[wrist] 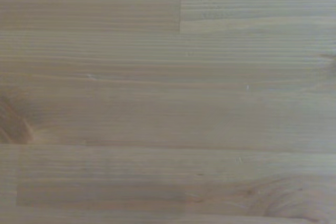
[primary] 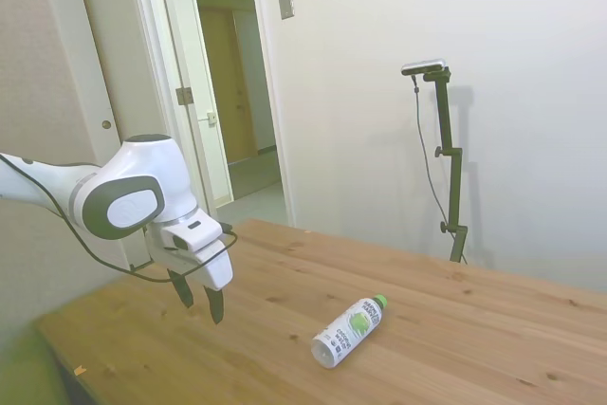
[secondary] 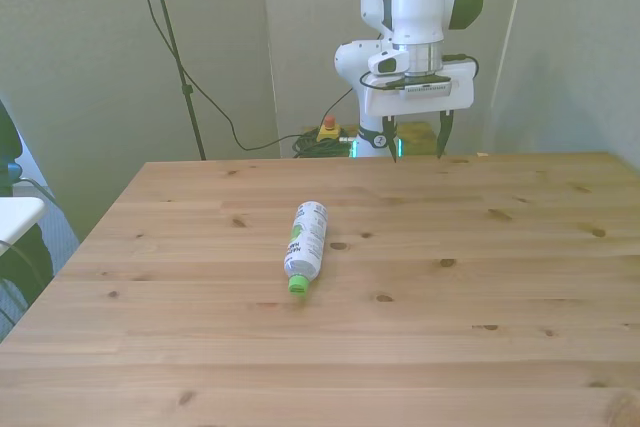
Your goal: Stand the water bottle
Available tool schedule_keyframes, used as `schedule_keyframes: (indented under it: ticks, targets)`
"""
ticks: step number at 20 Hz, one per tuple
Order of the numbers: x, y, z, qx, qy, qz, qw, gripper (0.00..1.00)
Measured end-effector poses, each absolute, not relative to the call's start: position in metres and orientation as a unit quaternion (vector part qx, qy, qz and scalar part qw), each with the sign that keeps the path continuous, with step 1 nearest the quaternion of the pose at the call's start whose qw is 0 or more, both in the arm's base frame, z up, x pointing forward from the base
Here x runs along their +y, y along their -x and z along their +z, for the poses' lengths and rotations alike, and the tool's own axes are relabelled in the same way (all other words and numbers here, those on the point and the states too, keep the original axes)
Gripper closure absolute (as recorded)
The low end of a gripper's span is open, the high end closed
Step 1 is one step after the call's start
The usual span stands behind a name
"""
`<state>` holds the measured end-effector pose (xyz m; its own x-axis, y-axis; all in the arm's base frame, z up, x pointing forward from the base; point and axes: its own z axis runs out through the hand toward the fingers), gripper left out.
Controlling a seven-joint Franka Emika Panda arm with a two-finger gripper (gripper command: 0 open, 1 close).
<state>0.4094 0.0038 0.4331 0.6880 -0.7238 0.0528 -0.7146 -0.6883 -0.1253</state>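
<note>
Water bottle [secondary: 306,238] lying flat on its side near middle of bench [secondary: 500,347], green cap [secondary: 297,286] pointing to the near edge in the front view, base toward the far edge. Not yet stood. Tool [secondary: 418,140] hovering above the far edge, well apart from bottle, fingers spread wide, gripping nothing. Wrist view: bare bench planks only, no bottle. Risks, as judged: round clear body likely to roll off line if nudged by one finger first; light plastic liable to slip or squash under a hard pinch; tilting upright from a mid-body grip could leave it off balance and toppling on release.
</note>
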Motion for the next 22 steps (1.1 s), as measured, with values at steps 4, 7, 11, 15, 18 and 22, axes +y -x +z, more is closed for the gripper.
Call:
schedule_keyframes:
  ticks: [4, 7, 11, 15, 18, 22]
  targets:
    - [0.0, -0.421, 0.438, 0.407, 0.911, -0.062, 0.032, 0.0]
    - [-0.02, -0.455, 0.46, 0.426, 0.901, -0.084, 0.027, 0.0]
    - [-0.073, -0.499, 0.48, 0.457, 0.883, -0.106, 0.026, 0.0]
    - [-0.106, -0.53, 0.485, 0.476, 0.871, -0.116, 0.021, 0.0]
    - [-0.114, -0.538, 0.479, 0.484, 0.866, -0.121, 0.023, 0.0]
    - [-0.143, -0.562, 0.47, 0.5, 0.854, -0.142, 0.025, 0.0]
